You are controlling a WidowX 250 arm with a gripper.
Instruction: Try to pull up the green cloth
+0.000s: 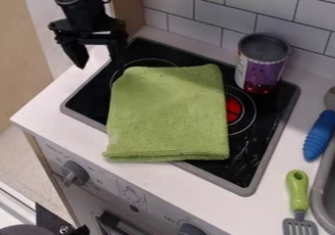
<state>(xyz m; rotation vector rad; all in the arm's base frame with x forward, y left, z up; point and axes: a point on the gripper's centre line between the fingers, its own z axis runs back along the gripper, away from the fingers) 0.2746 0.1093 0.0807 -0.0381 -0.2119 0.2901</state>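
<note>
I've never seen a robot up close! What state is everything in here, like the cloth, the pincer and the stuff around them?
Cloth: folded, lying flat, partly over the stove's edge.
Pincer: open, holding nothing.
Stove: partly covered by the cloth.
Can: upright.
Spatula: lying down.
Blue handle: lying down.
Left knob: setting unclear.
</note>
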